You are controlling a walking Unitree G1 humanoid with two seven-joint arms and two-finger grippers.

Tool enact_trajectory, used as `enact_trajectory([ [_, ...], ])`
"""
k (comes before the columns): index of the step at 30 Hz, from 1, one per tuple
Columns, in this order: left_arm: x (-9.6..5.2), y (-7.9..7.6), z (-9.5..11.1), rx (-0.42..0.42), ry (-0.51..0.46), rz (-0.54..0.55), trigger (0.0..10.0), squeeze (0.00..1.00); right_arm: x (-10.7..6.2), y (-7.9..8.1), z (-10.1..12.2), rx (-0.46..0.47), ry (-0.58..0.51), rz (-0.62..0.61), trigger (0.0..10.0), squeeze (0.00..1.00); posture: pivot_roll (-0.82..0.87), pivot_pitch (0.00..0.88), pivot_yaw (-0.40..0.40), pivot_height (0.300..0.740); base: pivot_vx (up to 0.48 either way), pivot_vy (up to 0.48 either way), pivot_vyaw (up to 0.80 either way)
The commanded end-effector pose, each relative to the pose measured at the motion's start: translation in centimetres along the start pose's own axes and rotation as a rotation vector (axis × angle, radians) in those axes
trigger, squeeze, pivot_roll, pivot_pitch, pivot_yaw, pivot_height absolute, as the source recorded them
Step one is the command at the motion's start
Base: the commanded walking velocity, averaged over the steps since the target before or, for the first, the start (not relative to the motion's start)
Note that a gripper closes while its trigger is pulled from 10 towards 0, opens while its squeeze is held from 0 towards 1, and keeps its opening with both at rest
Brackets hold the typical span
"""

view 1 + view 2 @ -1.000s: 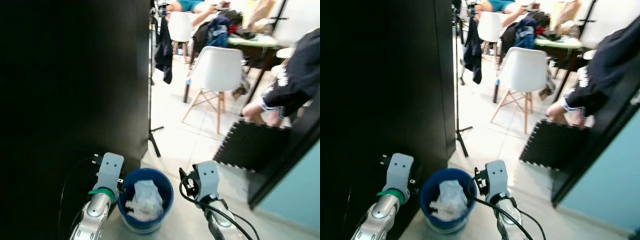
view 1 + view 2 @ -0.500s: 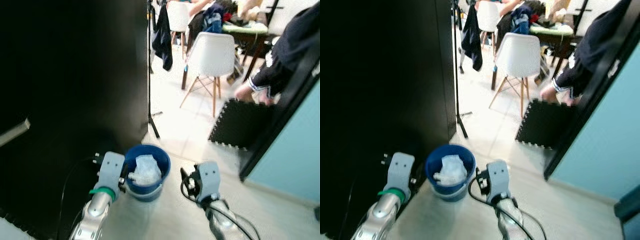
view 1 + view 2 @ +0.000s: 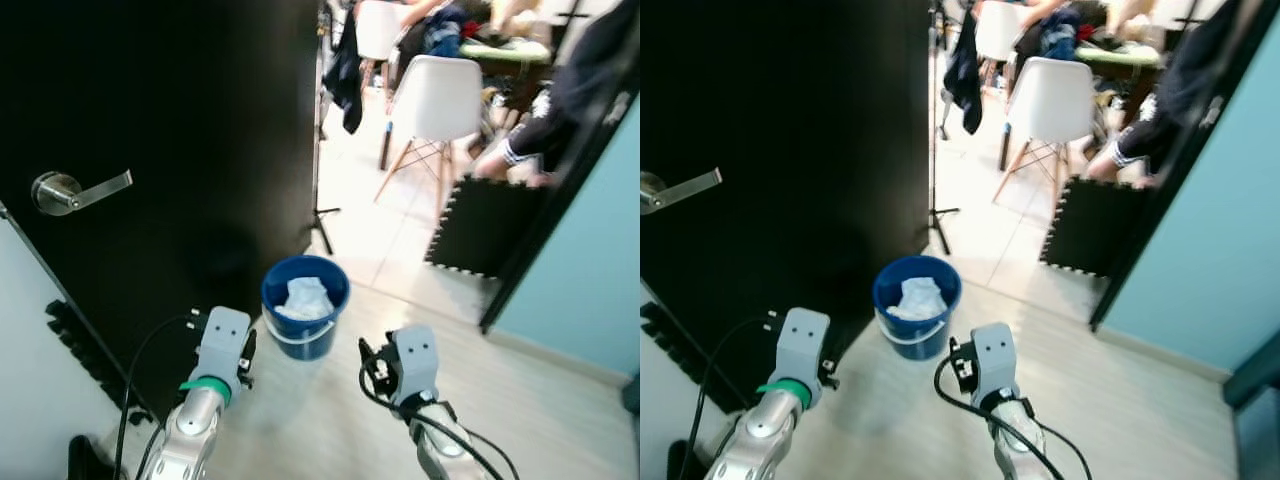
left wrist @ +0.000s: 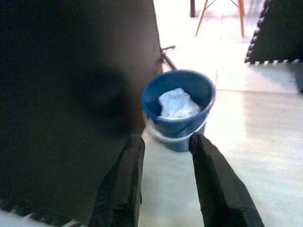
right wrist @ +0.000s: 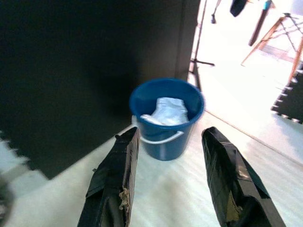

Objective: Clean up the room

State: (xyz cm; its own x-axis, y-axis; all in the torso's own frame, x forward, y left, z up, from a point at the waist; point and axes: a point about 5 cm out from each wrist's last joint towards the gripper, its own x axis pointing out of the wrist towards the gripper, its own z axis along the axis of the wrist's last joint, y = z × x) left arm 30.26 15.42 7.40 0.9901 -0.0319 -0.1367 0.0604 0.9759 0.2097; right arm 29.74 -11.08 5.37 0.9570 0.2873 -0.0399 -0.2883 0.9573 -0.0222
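A blue bucket [image 3: 305, 306] stands on the pale floor beside a black door, holding crumpled white trash [image 3: 304, 297]. Both my arms are held low in front of me, a short way back from the bucket. My left gripper [image 4: 166, 141] is open with nothing between its fingers [image 4: 124, 184], and the bucket [image 4: 178, 109] lies ahead of it. My right gripper [image 5: 170, 135] is also open and empty, pointing at the bucket [image 5: 166, 116] and its white trash [image 5: 166, 110].
The black door [image 3: 170, 150] with a silver lever handle [image 3: 75, 189] stands at the left. A tripod leg [image 3: 318, 215] is by the door edge. Beyond are a white chair [image 3: 436, 98], a cluttered table, and a person's hand [image 3: 497, 167] holding a black foam mat [image 3: 480, 226]. A teal wall [image 3: 590, 270] is at the right.
The whole view has pulled back and up: the bucket, earlier between my wrists, now sits farther ahead. The door handle and more floor have come into view. Both grippers stay open.
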Motion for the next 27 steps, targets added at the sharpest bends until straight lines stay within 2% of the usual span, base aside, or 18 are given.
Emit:
enact_trajectory([
  [1,-0.07,0.02,-0.49,0.006,0.025,-0.007,10.0,0.00,-0.09,0.17,-0.19,0.003,0.010,0.005,10.0,0.00,-0.10,0.017,0.066,0.740,0.000,0.000,0.00],
  [27,-0.08,-0.36,-0.56,0.005,0.028,-0.041,10.0,0.00,-0.10,0.17,-0.23,-0.003,0.015,0.012,10.0,0.00,-0.11,0.008,0.066,0.740,0.000,0.000,0.00],
])
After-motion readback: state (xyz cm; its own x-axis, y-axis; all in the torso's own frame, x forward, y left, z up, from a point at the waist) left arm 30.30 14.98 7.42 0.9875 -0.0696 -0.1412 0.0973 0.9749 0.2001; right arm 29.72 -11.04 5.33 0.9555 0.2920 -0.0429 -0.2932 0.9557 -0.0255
